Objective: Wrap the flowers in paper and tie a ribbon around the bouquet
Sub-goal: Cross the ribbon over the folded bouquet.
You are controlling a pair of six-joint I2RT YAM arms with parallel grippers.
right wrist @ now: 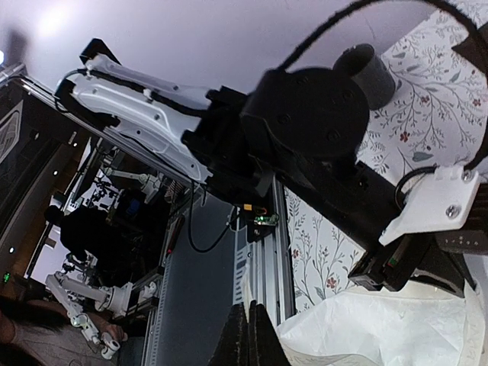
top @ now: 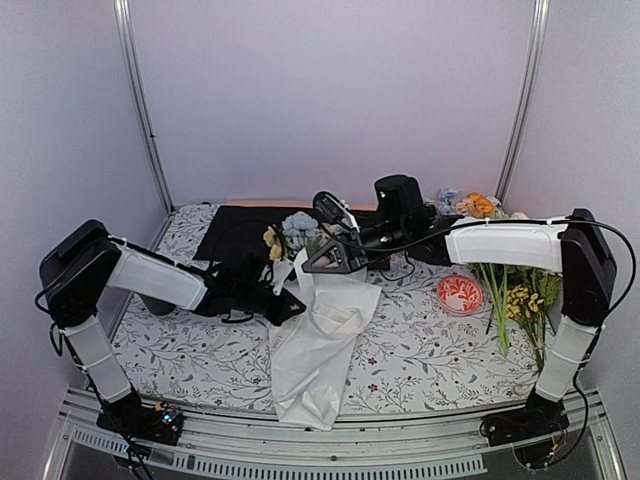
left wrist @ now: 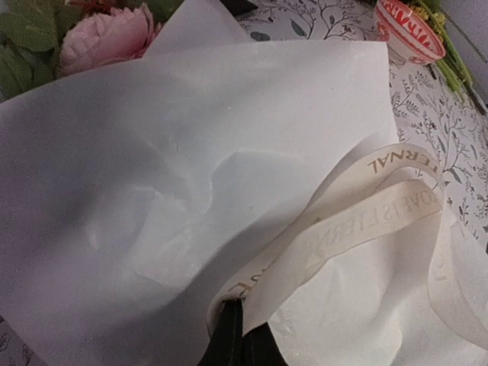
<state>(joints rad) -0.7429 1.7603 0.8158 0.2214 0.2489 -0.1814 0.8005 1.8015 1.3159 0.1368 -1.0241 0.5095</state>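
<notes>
The bouquet (top: 312, 345) lies in the middle of the table, a white paper (left wrist: 191, 145) cone with blue and yellow blooms (top: 293, 232) at its far end; a pink bloom (left wrist: 107, 34) shows in the left wrist view. The cream lettered ribbon (left wrist: 366, 221) loops over the paper. My left gripper (top: 296, 305) (left wrist: 238, 324) is shut on one part of the ribbon at the cone's left side. My right gripper (top: 312, 265) (right wrist: 248, 332) is raised high above the cone's neck, shut on a thin edge-on strip of ribbon (right wrist: 246, 299). The stems are hidden inside the paper.
A black sheet (top: 240, 235) lies at the back left, with a peach sheet's edge (top: 270, 203) behind it. A red-and-white bowl (top: 460, 293) sits right of the bouquet. Orange-and-yellow sprigs (top: 520, 300) and loose stems lie at the far right. The paper's tail overhangs the table's near edge (top: 400, 412).
</notes>
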